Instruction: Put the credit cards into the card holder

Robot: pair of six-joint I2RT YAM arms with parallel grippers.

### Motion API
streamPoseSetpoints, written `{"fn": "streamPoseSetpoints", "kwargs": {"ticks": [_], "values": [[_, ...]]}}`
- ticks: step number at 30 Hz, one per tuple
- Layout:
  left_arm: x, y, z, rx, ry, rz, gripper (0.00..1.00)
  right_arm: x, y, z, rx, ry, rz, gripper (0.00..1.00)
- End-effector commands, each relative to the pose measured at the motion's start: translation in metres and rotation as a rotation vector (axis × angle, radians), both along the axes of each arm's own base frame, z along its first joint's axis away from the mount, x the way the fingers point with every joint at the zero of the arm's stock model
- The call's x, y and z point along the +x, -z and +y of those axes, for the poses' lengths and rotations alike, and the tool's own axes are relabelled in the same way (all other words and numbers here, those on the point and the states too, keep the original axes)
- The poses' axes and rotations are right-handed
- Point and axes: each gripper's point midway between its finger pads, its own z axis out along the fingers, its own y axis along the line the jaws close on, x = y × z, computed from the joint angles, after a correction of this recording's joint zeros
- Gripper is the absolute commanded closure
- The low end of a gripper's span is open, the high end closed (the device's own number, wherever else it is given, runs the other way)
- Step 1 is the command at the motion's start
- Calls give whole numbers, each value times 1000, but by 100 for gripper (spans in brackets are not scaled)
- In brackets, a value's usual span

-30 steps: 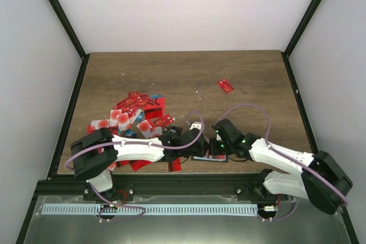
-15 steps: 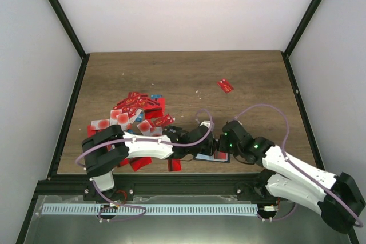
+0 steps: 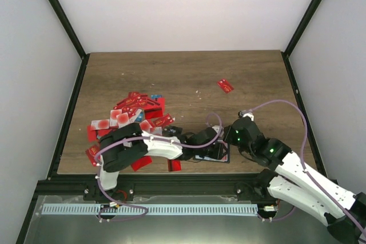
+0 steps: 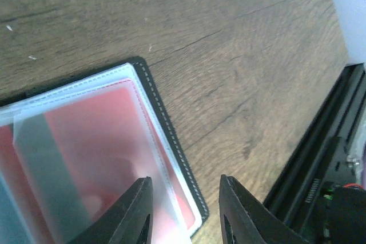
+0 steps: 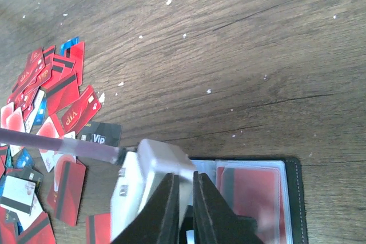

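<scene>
- Card holder point(image 3: 214, 154) lying open on the worktop point(image 3: 189, 72), low and centre in the top view, just short of the black frame rail point(image 3: 171, 184) along the near edge.
- Clear sleeves facing up in the left wrist view, a red card point(image 4: 97, 141) already tucked inside one.
- Left jaws parted with a clear gap and holding nothing. One finger over the sleeve, the other over bare wood beside the holder's stitched corner.
- Right jaws drawn almost together, only a slit between them. Nothing seen gripped. Hovering over the left arm's white wrist housing point(image 5: 151, 181).
- Heap of credit cards point(image 3: 134, 112) spread at left of the holder, mostly red. One stray red card point(image 3: 225, 86) well apart at upper right.
- Likely trouble: both wrists crowded over the same small holder, so a knock between them. Purple cable point(image 5: 57, 141) crossing the right arm's path, so a snag.
- Also likely: pinching the sleeve edge and dragging the holder toward the rail.
- Open wood above and right of the holder. Tight room below and left.
</scene>
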Motion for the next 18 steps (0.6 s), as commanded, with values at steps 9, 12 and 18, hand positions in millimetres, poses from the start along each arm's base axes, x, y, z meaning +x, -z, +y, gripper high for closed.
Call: {"fn": "streamPoseSetpoints", "kwargs": {"ticks": [9, 12, 18], "values": [[14, -63, 99, 134, -187, -196, 45, -9, -8, 70, 89, -395, -36, 83], [12, -54, 145, 240, -263, -200, 42, -20, 0, 100, 170, -548, -5, 83], [11, -46, 242, 411, -453, -210, 30, -34, 18, 149, 254, -724, 63, 83]]}}
